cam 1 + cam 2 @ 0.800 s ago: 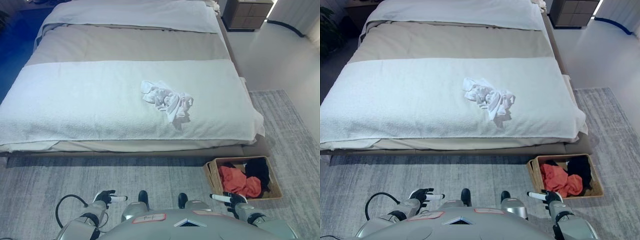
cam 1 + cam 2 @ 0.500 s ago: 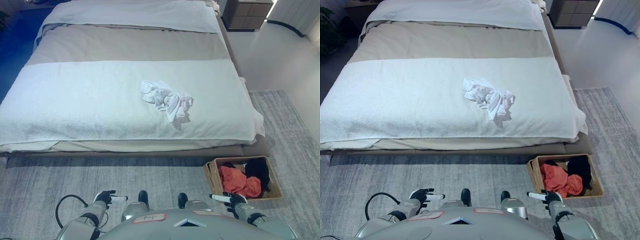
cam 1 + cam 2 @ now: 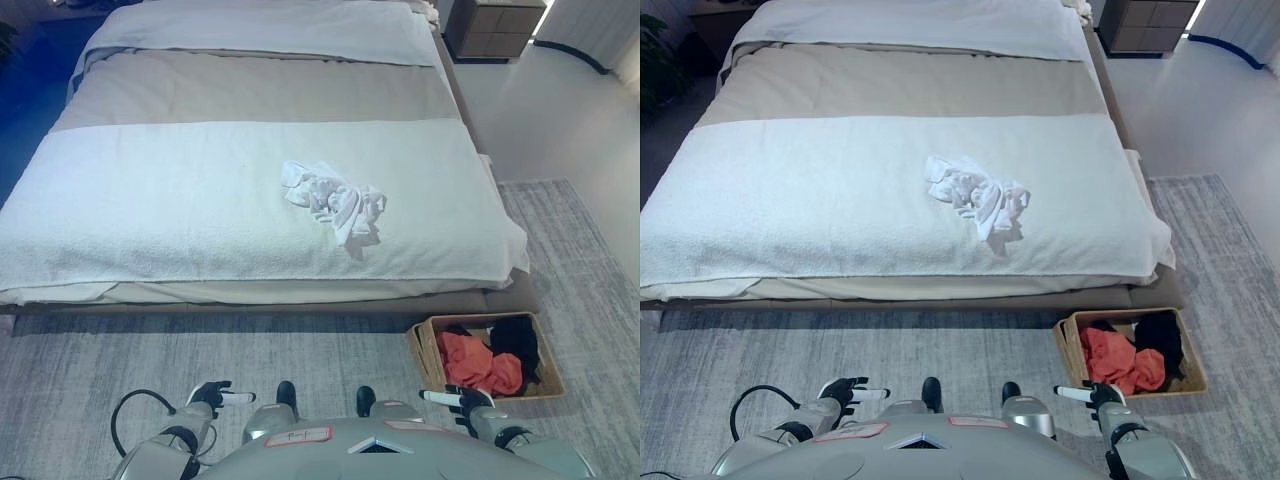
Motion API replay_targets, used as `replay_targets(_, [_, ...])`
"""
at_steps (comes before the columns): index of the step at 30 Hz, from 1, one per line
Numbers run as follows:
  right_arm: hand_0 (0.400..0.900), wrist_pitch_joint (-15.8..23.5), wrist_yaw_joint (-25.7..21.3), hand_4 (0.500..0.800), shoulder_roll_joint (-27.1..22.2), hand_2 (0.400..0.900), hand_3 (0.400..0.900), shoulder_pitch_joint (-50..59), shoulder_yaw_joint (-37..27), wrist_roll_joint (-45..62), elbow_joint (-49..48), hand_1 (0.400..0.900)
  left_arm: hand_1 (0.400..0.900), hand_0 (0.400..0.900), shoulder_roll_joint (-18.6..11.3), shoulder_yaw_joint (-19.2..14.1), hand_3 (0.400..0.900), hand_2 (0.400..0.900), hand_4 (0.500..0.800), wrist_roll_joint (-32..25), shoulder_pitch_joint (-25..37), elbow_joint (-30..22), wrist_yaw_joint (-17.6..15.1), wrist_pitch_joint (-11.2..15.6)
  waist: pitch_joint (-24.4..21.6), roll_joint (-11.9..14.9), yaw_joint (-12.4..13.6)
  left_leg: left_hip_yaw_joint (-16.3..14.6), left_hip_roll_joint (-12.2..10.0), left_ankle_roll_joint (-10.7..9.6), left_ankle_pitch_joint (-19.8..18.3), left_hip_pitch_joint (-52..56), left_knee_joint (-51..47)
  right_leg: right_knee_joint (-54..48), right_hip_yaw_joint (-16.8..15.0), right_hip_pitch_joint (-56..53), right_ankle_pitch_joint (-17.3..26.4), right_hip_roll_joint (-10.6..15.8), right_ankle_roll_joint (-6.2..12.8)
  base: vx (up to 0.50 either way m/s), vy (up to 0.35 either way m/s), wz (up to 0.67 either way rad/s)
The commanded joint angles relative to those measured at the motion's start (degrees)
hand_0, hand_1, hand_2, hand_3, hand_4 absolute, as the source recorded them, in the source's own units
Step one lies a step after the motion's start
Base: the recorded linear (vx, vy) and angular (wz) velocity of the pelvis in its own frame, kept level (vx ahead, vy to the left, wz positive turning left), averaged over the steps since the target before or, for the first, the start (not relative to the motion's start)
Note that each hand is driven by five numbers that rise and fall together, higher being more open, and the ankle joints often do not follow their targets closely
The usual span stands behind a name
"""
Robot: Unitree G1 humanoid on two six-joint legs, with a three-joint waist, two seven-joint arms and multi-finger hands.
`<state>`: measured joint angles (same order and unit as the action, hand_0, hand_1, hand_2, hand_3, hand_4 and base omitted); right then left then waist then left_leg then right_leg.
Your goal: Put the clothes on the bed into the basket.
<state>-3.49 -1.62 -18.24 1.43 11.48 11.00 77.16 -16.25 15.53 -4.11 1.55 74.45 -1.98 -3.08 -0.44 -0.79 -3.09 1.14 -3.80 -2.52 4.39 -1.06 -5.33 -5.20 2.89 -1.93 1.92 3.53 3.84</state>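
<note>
A crumpled white garment (image 3: 334, 201) lies on the white blanket of the bed (image 3: 150, 200), right of the middle and near the foot edge. A wicker basket (image 3: 548, 352) stands on the rug at the bed's lower right corner. It holds an orange garment (image 3: 478, 362) and a black one (image 3: 516, 340). My left hand (image 3: 212, 396) and right hand (image 3: 462, 400) hang low over the rug at the bottom of the view, fingers straight, both empty and far from the bed.
A grey rug (image 3: 100, 370) lies between me and the bed. A wooden nightstand (image 3: 495, 28) stands at the far right by the bed's head. Bare floor (image 3: 560, 110) runs along the bed's right side.
</note>
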Motion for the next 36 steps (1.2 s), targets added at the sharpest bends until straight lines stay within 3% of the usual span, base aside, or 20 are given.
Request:
replay_targets(1, [0.900,0.8,-0.3,0.800,-2.4,0.900,0.900,1.5,1.4,-0.6,1.0,0.900,0.900,0.900,-1.8,-1.1,0.900,0.900,0.800,1.3,3.4,3.0,-0.7,0.7,1.9,1.2,0.3,-2.6,1.1,-1.0,-6.4,3.6,0.3,0.4,0.7,0.2,-3.2,-0.1,1.09,0.00,0.000,0.00])
replay_targets(13, [0.900,0.9,-0.6,0.800,-3.1,0.900,0.900,1.4,0.8,-0.2,0.5,0.900,0.900,0.900,-2.3,-0.6,0.900,0.900,0.800,0.7,4.2,1.9,-0.7,0.8,3.2,0.6,-0.2,-1.6,0.5,-1.7,-7.0,1.5,5.0,3.9,0.8,1.1,-5.9,-1.1,-0.60,0.00,-0.061,0.12])
replay_targets(17, [0.900,0.9,-0.8,0.800,-3.7,0.900,0.900,1.3,0.8,0.3,0.2,0.900,0.900,0.900,-2.4,-0.4,0.900,0.900,0.800,0.0,4.8,1.3,-0.6,0.8,5.0,1.1,-0.5,0.0,1.9,-2.9,-7.3,-3.7,13.3,5.2,1.1,1.6,-6.9,-1.5,-2.24,-0.07,-0.125,0.32])
replay_targets(18, [0.900,1.1,-0.9,0.800,-3.9,0.900,0.900,1.6,0.9,0.4,0.0,0.900,0.900,0.900,-2.4,-0.4,0.900,0.900,0.800,-0.4,5.3,1.1,-0.8,0.9,5.8,1.5,-0.3,1.7,3.3,-3.2,-7.3,-5.7,16.9,5.5,1.1,1.8,-6.8,-1.5,-2.49,-0.09,-0.137,0.12])
replay_targets(20, [0.900,1.3,-0.9,0.800,-4.2,0.900,0.900,2.0,1.0,0.8,0.0,0.900,0.900,0.900,-2.6,-0.6,0.900,0.900,0.800,-1.1,5.6,1.3,-0.7,0.9,6.5,2.0,-0.1,4.3,5.3,-3.0,-7.5,-7.9,20.0,6.0,0.8,2.3,-6.9,-1.8,-3.06,-0.04,-0.123,0.09])
replay_targets(21, [0.900,1.4,-1.0,0.800,-4.3,0.900,0.900,1.8,1.0,0.7,0.1,0.900,0.900,0.900,-2.5,-0.6,0.900,0.900,0.800,-1.2,5.5,1.4,-0.6,0.9,6.4,2.0,-0.3,4.0,5.3,-2.6,-7.5,-8.2,19.5,6.2,0.8,2.2,-7.2,-2.2,-3.29,0.03,-0.096,0.14])
replay_targets(23, [0.900,1.3,-1.1,0.800,-4.4,0.900,0.900,1.5,0.8,0.8,0.1,0.900,0.900,0.900,-2.4,-0.8,0.900,0.900,0.800,-1.2,4.9,1.8,-0.6,0.7,6.3,1.8,-0.4,2.9,4.2,-2.0,-6.2,-8.9,15.9,6.7,1.4,2.2,-7.9,-2.7,-3.43,0.05,-0.048,0.11])
replay_targets(27, [0.900,1.4,-1.4,0.800,-4.6,0.900,0.900,1.6,1.3,0.5,-0.1,0.900,0.900,0.900,-2.3,-0.7,0.900,0.900,0.800,-0.9,4.2,2.2,-1.0,0.8,6.5,1.5,0.0,3.0,1.5,-1.7,-0.1,-13.6,7.5,7.1,1.1,2.5,-8.7,-3.7,-3.60,0.08,0.011,-0.08])
replay_targets(29, [0.900,1.5,-1.5,0.800,-4.7,0.900,0.900,1.6,1.4,0.4,0.0,0.900,0.900,0.900,-2.3,-0.5,0.900,0.900,0.800,-0.9,3.9,2.2,-1.1,0.9,6.9,1.5,0.3,3.0,1.1,-1.8,0.6,-14.8,5.3,7.0,0.6,2.2,-9.0,-3.8,-3.54,0.11,0.037,-0.22])
replay_targets(33, [0.900,1.4,-1.3,0.800,-4.8,0.900,0.900,1.5,1.4,0.0,0.2,0.900,0.900,0.900,-2.2,-0.7,0.900,0.900,0.800,-0.9,3.1,2.4,-0.8,1.0,6.8,0.4,0.8,3.2,-0.6,-2.6,3.4,-14.0,1.0,5.2,-2.5,-0.7,-9.9,-4.4,-2.65,0.20,0.111,-0.46])
replay_targets(36, [0.900,1.3,-0.7,0.800,-4.8,0.900,0.900,1.5,1.3,-0.7,0.2,0.900,0.900,0.900,-2.3,-0.9,0.900,0.900,0.800,-0.7,2.7,2.9,-0.8,1.1,5.7,0.4,1.1,3.2,-0.8,-2.3,4.0,-13.1,1.5,4.0,-4.6,-2.4,-10.3,-3.2,-1.44,0.22,0.210,-0.47])
